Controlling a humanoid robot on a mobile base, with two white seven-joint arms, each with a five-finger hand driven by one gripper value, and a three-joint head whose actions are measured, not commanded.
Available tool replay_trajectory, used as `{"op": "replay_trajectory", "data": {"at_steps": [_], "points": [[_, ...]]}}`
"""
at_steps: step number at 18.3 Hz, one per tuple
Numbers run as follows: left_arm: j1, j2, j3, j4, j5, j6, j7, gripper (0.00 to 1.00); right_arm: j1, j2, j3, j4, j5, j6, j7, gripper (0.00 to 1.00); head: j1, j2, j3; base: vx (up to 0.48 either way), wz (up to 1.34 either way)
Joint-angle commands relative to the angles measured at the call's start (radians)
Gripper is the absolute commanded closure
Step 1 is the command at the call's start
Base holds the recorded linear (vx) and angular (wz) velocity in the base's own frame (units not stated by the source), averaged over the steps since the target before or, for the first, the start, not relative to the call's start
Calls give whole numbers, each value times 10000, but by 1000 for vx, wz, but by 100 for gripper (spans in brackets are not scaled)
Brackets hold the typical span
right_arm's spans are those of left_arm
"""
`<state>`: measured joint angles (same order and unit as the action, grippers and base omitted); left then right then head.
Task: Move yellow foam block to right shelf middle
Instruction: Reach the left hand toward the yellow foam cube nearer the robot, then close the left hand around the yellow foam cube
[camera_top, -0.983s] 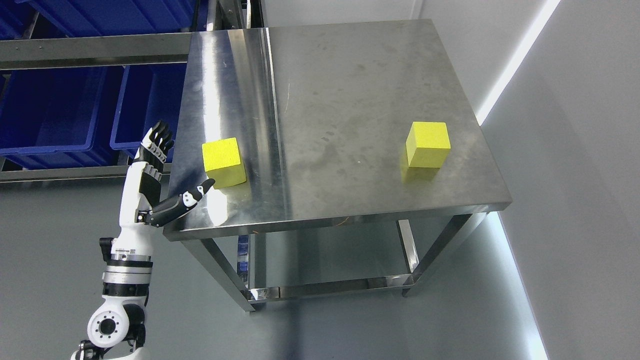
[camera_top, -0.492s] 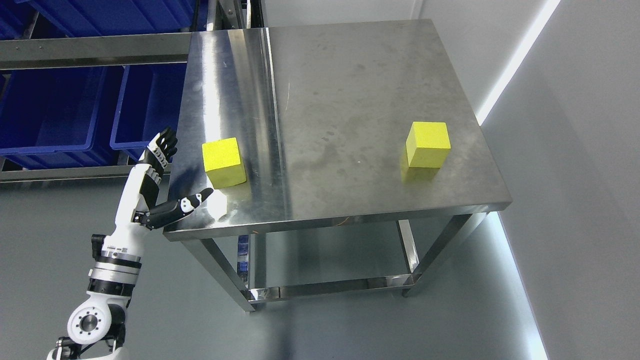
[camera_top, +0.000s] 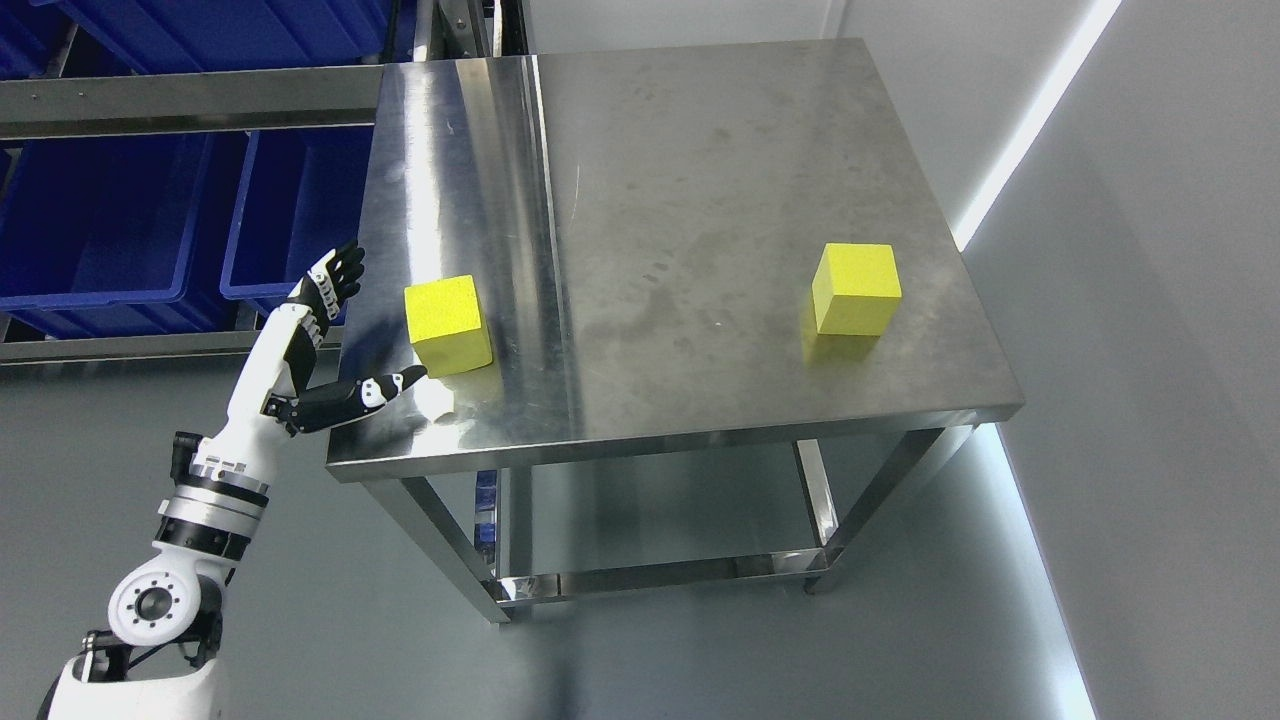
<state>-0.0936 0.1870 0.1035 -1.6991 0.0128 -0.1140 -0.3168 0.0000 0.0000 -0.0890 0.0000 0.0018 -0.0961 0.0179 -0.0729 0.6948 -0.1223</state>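
A steel counter (camera_top: 700, 200) is filling most of the view from above, standing on metal legs over a grey floor (camera_top: 700, 660), with a lower steel shelf (camera_top: 650, 575) showing between the legs. Two yellow foam blocks are sitting on the counter, well apart from each other. One yellow foam block (camera_top: 448, 323) is resting near the counter's left front corner, and a second yellow block (camera_top: 855, 288) is sitting near the right edge, throwing a faint yellow reflection onto the steel beside it. The robot's left arm (camera_top: 215, 480), white with black joints, is reaching up from the lower left of the picture. Its left hand (camera_top: 318, 340) is hovering at the counter's left edge, just beside the nearer block. The hand is spread wide and holding nothing: the four fingers (camera_top: 335, 280) are pointing up and away along the counter's side, while the thumb (camera_top: 375, 390) is stretching out across the front of the block, its tip lying very close to the block's lower front corner; whether it is touching cannot be told. Behind the counter on the left, blue plastic bins (camera_top: 120, 220) are sitting on a metal rack (camera_top: 180, 105). A pale wall (camera_top: 1150, 300) is running along the right side, with a bright strip of light (camera_top: 1030, 110) slanting down it.
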Motion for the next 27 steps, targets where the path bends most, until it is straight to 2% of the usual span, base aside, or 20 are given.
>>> {"op": "replay_trajectory", "data": {"at_steps": [1, 7, 14, 19, 20, 26, 27], "points": [[-1027, 553, -773, 423, -158, 586, -84, 1, -31, -175, 0, -174, -33, -6, 5, 0, 0, 0, 0, 0, 0], [-1104, 507, -1801, 928, -189, 925, -529, 0, -31, -175, 0, -174, -18, -6, 5, 0, 0, 0, 0, 0, 0], [-1763, 446, -1925, 2033, -572, 910, -560, 0, -31, -175, 0, -174, -18, -6, 5, 0, 0, 0, 0, 0, 0], [-2085, 140, -1987, 2785, -573, 910, -1571, 4, -31, -175, 0, -174, -18, -6, 5, 0, 0, 0, 0, 0, 0], [-2116, 93, -1971, 2831, -573, 910, -1588, 7, -16, -175, 0, -174, -18, -6, 5, 0, 0, 0, 0, 0, 0], [-2163, -550, -1114, 2832, -542, 559, -1603, 53, -31, -175, 0, -174, -18, -6, 5, 0, 0, 0, 0, -1, 15], [-2147, -658, -991, 2817, -542, 375, -1618, 56, -31, -175, 0, -174, -18, -6, 5, 0, 0, 0, 0, 0, 0]]}}
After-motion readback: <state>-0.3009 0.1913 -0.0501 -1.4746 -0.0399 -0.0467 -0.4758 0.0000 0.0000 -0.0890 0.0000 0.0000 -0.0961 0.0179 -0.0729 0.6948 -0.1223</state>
